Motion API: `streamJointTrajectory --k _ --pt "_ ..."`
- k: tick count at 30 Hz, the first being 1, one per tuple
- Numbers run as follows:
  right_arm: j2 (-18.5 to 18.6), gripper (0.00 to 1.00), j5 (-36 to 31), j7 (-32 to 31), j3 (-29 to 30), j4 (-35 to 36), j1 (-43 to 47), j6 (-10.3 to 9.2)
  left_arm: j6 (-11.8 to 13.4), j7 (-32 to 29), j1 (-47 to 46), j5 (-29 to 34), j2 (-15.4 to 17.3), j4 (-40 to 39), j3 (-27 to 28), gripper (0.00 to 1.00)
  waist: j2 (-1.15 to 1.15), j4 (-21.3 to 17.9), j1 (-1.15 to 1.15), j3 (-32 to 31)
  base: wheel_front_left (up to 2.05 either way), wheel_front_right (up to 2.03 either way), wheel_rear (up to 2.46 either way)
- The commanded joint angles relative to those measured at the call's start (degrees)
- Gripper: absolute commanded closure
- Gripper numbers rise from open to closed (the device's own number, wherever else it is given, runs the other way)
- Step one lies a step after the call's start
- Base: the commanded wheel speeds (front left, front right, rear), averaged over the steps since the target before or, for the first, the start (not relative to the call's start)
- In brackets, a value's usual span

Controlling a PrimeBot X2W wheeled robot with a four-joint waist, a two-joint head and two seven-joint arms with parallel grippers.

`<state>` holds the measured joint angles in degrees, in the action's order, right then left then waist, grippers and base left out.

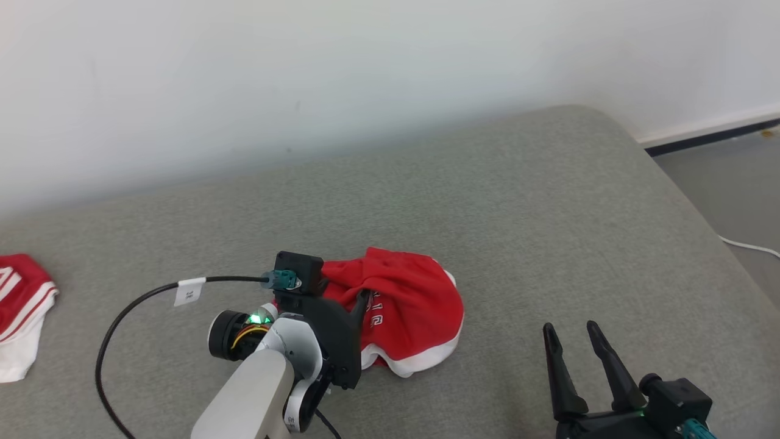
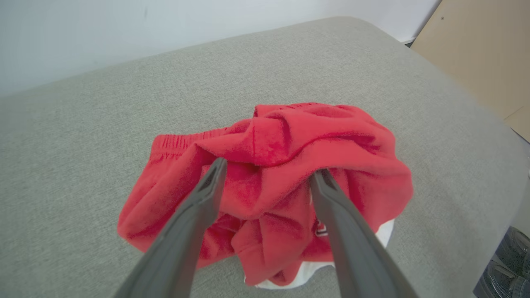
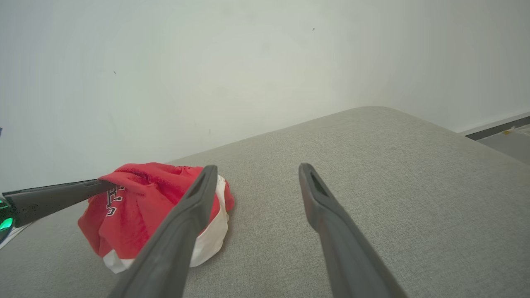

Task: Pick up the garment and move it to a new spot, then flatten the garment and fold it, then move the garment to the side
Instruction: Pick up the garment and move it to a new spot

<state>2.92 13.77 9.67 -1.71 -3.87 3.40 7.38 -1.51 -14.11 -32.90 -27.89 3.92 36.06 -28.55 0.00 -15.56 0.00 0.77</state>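
**Head view.** The red shorts point(image 1: 414, 299) lie bunched near the middle of the grey pad point(image 1: 518, 201), toward its front edge. The left gripper point(image 1: 347, 296) reaches into the heap. The right gripper point(image 1: 570, 329) hovers spread and empty over the pad's front right part, probably on standby for flattening.

**Left wrist view.** The left fingers point(image 2: 207, 194) stand wide apart with their tips tucked under a raised fold. Nothing is pinched, and the heap rests on the pad.

**Right wrist view.** The white hem point(image 3: 211, 244) faces the right gripper, offering an edge to take.
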Motion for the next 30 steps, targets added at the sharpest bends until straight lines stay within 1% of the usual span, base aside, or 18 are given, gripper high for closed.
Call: streamJointTrajectory --k 1,2,4,5,6,7,9,11,16,18,21,24,30 --pt "-0.07 0.0 0.21 0.49 0.43 -0.11 0.61 0.22 0.35 0.96 1.57 -0.46 -0.16 -1.21 0.36 0.0 0.0 2.66 0.0 -0.94 0.0 0.0 0.0" --pt "-0.08 0.0 0.24 0.51 0.88 -0.22 0.79 0.22 1.0 2.92 3.12 -0.83 0.41 -3.95 1.11 0.0 0.0 4.06 0.0 -1.31 0.0 0.0 0.0" --pt "-0.08 0.0 0.27 0.72 1.69 -0.28 1.02 0.22 1.66 5.17 5.34 -0.65 1.26 -7.1 1.57 0.0 0.0 5.67 0.0 -1.62 0.0 0.0 0.0" --pt "-0.08 0.0 0.27 0.72 1.69 -0.28 1.02 0.22 1.66 5.17 5.34 -0.65 1.26 -7.1 1.57 0.0 0.0 5.67 0.0 -1.62 0.0 0.0 0.0" --pt "-0.09 0.0 0.17 0.87 2.32 -0.37 1.19 0.22 2.41 7.8 8.21 -0.63 2.15 -10.45 2.34 0.0 0.0 7.08 0.0 -1.98 0.0 0.0 0.0" --pt "-0.09 0.0 0.17 0.87 2.32 -0.37 1.19 0.22 2.41 7.8 8.21 -0.63 2.15 -10.45 2.34 0.0 0.0 7.08 0.0 -1.98 0.0 0.0 0.0" --pt "-0.08 0.0 -0.04 1.01 3.05 -0.43 1.33 0.22 3.6 11.15 11.49 -0.27 3.15 -14.04 3.33 0.0 0.0 8.42 0.0 -2.32 0.0 0.0 0.0" --pt "-0.08 0.0 -0.18 1.02 3.78 -0.45 1.46 0.22 4.56 14.69 15.19 -1.48 3.25 -17.32 4.9 0.0 0.0 9.67 0.0 -2.63 0.0 0.0 0.0" --pt "-0.1 0.0 -0.5 1.05 5.01 -0.74 1.66 0.22 5.75 25.02 23.62 -1.69 4.65 -23.09 8.5 0.0 0.0 12.0 0.0 -3.41 0.0 0.0 0.0" --pt "-0.08 0.0 -0.61 1.23 5.31 -0.93 1.75 0.22 6.0 27.54 26.46 -1.9 4.63 -24.59 9.96 0.0 0.0 12.59 0.0 -3.76 0.0 0.0 0.0" --pt "-0.08 0.0 -0.75 1.6 5.34 -1.3 2.12 0.22 6.23 29.11 30.38 -0.43 4.99 -26.33 11.97 0.0 0.0 13.41 0.0 -4.21 0.0 0.0 0.0" --pt "-0.11 0.0 -0.96 1.97 4.57 -2.02 2.47 0.22 5.86 29.37 33.41 3.15 4.81 -29.09 14.35 0.0 0.0 13.96 0.0 -4.63 0.0 0.0 0.0" --pt "-0.07 0.0 -1.51 2.69 3.4 -3.85 3.61 0.22 3.61 29.33 40.05 8.93 2.93 -32.77 20.12 0.0 0.0 14.47 0.0 -5.36 0.0 0.0 0.0"
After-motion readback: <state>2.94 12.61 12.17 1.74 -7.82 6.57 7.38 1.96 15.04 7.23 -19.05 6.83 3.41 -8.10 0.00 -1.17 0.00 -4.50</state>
